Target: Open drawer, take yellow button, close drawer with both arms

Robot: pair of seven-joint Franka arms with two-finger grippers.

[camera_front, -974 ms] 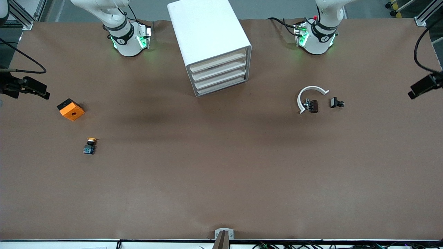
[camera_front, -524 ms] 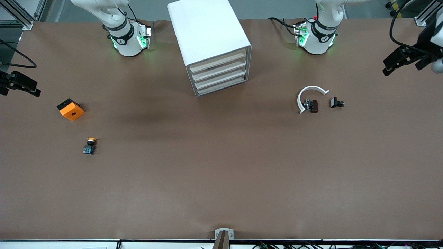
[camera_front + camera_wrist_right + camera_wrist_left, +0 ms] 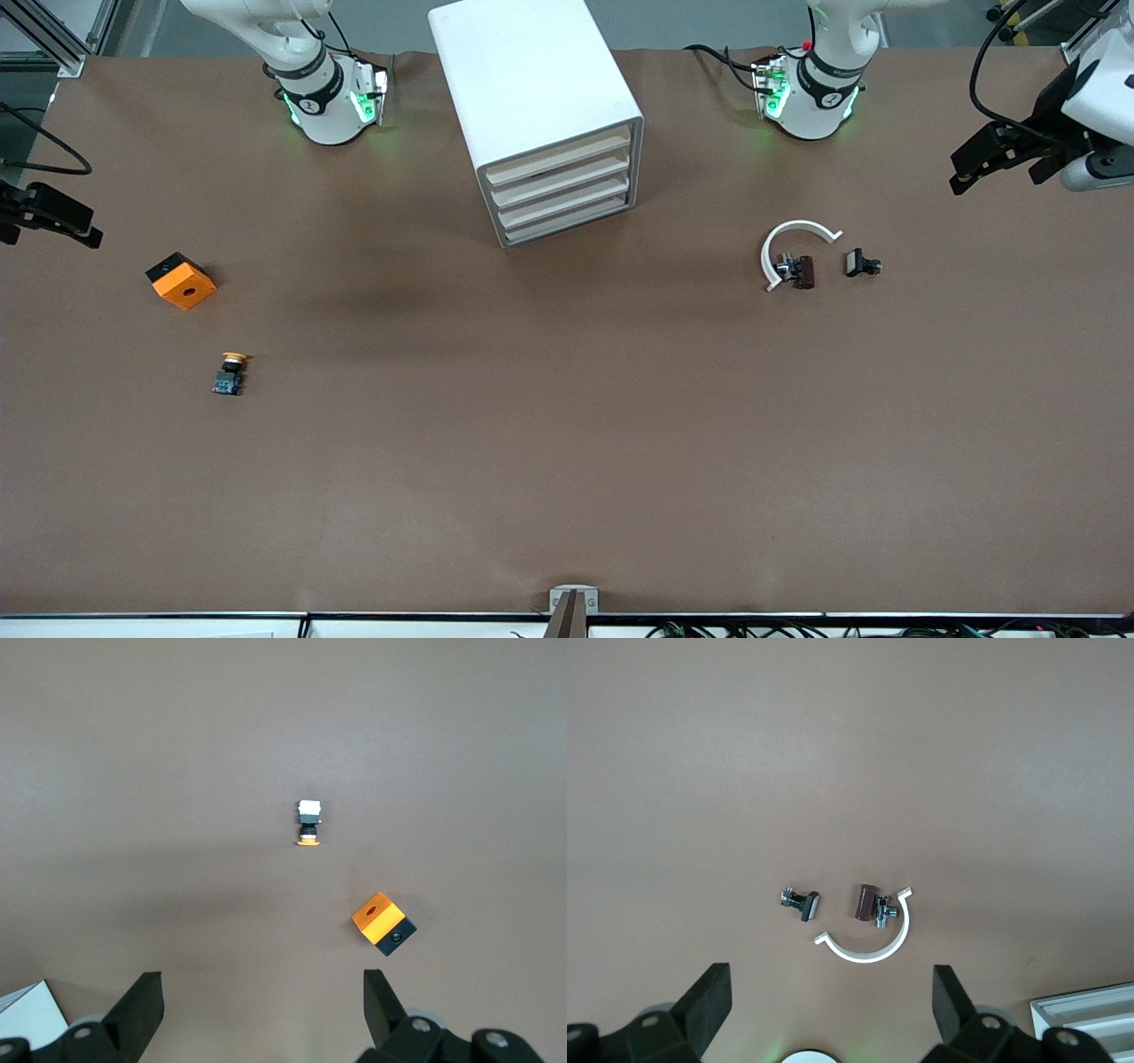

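Observation:
The white cabinet (image 3: 532,80) stands between the two arm bases, and its top drawer (image 3: 560,158) is pushed in like the three below it. The button (image 3: 230,372) lies on the bare table toward the right arm's end, nearer the front camera than the orange block (image 3: 181,280). It also shows in the right wrist view (image 3: 308,824). My right gripper (image 3: 53,221) hangs open and empty over the table's edge at that end, its jaws wide apart in its wrist view (image 3: 263,1001). My left gripper (image 3: 974,164) hangs open and empty over the left arm's end (image 3: 831,997).
Two small black clips (image 3: 797,268) (image 3: 861,263) and a white curved band (image 3: 788,235) lie toward the left arm's end; they also show in the left wrist view (image 3: 868,902). A cabinet corner shows in the left wrist view (image 3: 1090,1014) and the right wrist view (image 3: 31,1019).
My left gripper has moved level toward the robots' side. My right gripper drew back slightly toward the table's edge. Nothing on the table moved.

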